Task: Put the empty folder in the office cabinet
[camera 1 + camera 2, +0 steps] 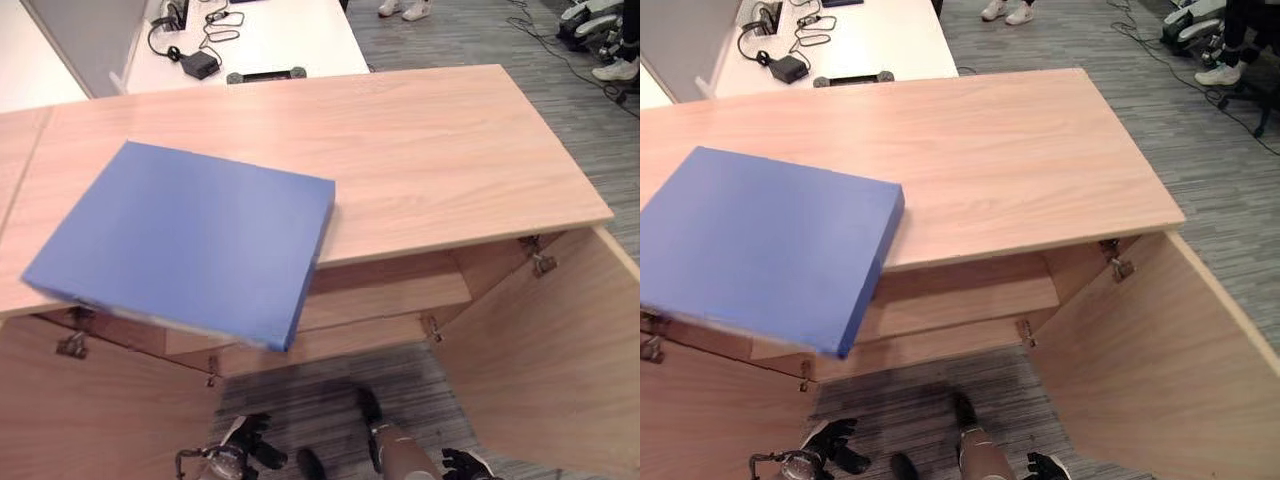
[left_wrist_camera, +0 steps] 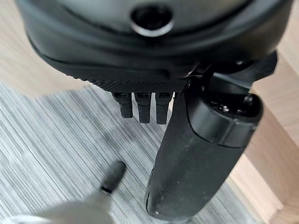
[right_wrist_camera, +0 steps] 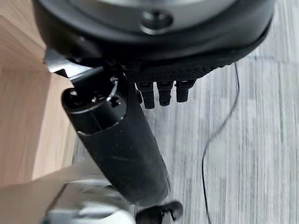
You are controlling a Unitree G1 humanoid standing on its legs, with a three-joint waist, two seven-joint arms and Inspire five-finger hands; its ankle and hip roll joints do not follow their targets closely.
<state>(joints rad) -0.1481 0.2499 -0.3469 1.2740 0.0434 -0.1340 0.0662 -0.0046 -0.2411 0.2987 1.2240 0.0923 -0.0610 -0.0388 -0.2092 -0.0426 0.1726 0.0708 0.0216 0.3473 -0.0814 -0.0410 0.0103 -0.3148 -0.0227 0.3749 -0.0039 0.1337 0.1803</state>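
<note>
A blue folder [image 1: 185, 240] lies flat on the wooden top of the office cabinet [image 1: 450, 150], toward the robot's left, turned at an angle; its near corner juts out past the front edge of the top, over the open space below; neither robot hand touches it. Both cabinet doors stand open; the right door [image 1: 545, 350] swings out toward the robot, and a shelf [image 1: 400, 290] shows inside under the top. The left robot hand [image 1: 245, 440] hangs low over the grey striped carpet [image 1: 300, 400] in front of the cabinet; in its wrist view the fingers [image 2: 144, 107] are open and the thumb [image 2: 196, 158] sticks out straight, with nothing held. The right robot hand [image 1: 465, 465] is also low near the floor, beside the right door; its fingers [image 3: 166, 93] are likewise open with the thumb [image 3: 124, 149] extended, empty. Behind the cabinet stands a white desk [image 1: 280, 40] carrying a black adapter [image 1: 200, 65] and looped cables; a person's white shoes [image 1: 403, 9] show on the carpet beyond.
</note>
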